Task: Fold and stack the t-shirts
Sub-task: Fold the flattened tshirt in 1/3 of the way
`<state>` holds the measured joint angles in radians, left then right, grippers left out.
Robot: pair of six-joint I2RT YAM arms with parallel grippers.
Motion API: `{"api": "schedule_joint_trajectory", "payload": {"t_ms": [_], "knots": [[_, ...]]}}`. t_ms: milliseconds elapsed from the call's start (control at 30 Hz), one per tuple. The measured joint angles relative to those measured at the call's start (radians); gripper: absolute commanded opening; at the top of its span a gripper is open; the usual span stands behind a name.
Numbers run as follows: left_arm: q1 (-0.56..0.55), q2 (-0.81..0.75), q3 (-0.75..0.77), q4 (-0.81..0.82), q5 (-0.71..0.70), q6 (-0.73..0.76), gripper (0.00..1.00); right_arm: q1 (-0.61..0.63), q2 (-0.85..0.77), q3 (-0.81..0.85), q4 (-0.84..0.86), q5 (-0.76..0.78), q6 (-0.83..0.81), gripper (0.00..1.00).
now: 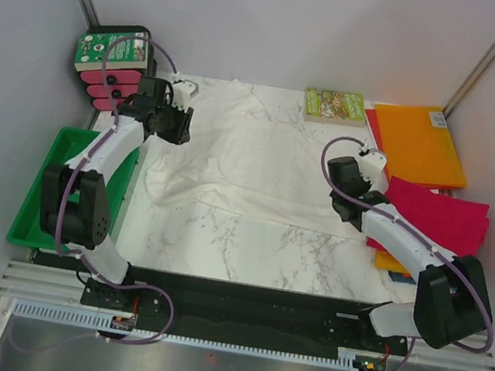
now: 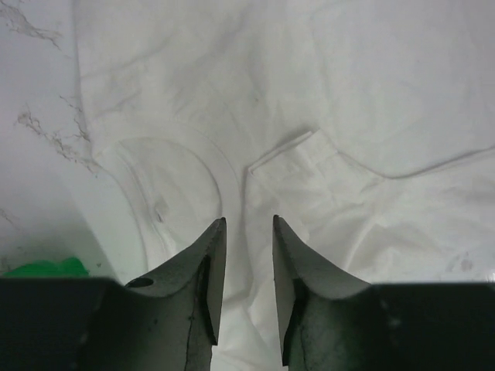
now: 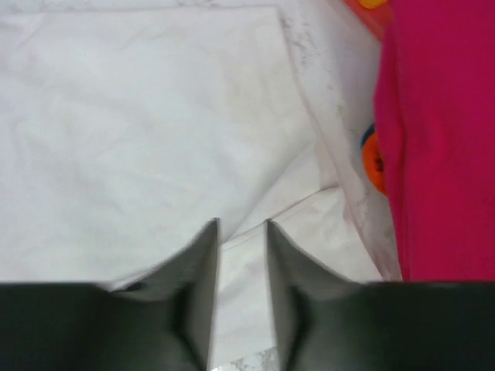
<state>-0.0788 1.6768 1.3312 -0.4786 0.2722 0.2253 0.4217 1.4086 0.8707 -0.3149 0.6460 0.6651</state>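
The white t-shirt [image 1: 243, 157] lies spread and wrinkled over the far middle of the marble bench [image 1: 265, 254]. The left gripper [image 1: 183, 92] hangs over its far left corner and the right gripper [image 1: 372, 156] over its right edge.

In the left wrist view, the left gripper [image 2: 247, 232] has its fingers a narrow gap apart with nothing between them. The cloth lies below, with the collar [image 2: 174, 174] just left of the tips and a sleeve hem [image 2: 298, 151] just beyond them. The right gripper [image 3: 242, 232] is likewise slightly parted and empty above the shirt's right side [image 3: 155, 139]. Only this view shows how close the folded magenta t-shirt [image 3: 441, 139] is, with a thin strip of marble between the two cloths.

From above, the magenta t-shirt [image 1: 440, 221] sits at the right edge. The orange t-shirt [image 1: 419, 142] lies flat beyond it, and a green book [image 1: 334, 105] is at the far edge. A green tray [image 1: 36, 209] stands off the bench's left side. Bare marble runs along the near side between the shirt's hem and the arm bases.
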Motion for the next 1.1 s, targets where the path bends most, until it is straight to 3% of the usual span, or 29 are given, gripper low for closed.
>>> {"api": "schedule_joint_trajectory", "payload": {"t_ms": [33, 67, 233, 367, 633, 800, 1100], "knots": [[0.000, -0.038, -0.023, -0.013, 0.012, -0.002, 0.33, 0.024, -0.009, -0.001, 0.008, -0.009, -0.003, 0.03], [0.000, -0.056, -0.035, -0.021, 0.020, -0.003, 0.26, 0.044, -0.013, -0.002, 0.017, -0.023, -0.008, 0.00], [-0.001, -0.134, -0.133, -0.081, 0.053, -0.001, 0.17, 0.098, 0.021, -0.025, 0.056, -0.130, -0.007, 0.00], [-0.001, -0.137, -0.190, -0.150, 0.059, 0.012, 0.13, 0.102, 0.156, -0.010, 0.079, -0.203, -0.006, 0.00], [-0.007, -0.007, -0.197, -0.210, 0.101, 0.025, 0.08, 0.126, 0.336, 0.095, 0.095, -0.254, 0.014, 0.00], [-0.013, 0.114, -0.186, -0.262, 0.093, 0.033, 0.07, 0.132, 0.349, 0.108, 0.099, -0.253, 0.041, 0.00], [-0.015, 0.093, -0.233, -0.331, 0.063, 0.106, 0.06, 0.147, 0.261, 0.012, 0.082, -0.234, 0.074, 0.00]]}}
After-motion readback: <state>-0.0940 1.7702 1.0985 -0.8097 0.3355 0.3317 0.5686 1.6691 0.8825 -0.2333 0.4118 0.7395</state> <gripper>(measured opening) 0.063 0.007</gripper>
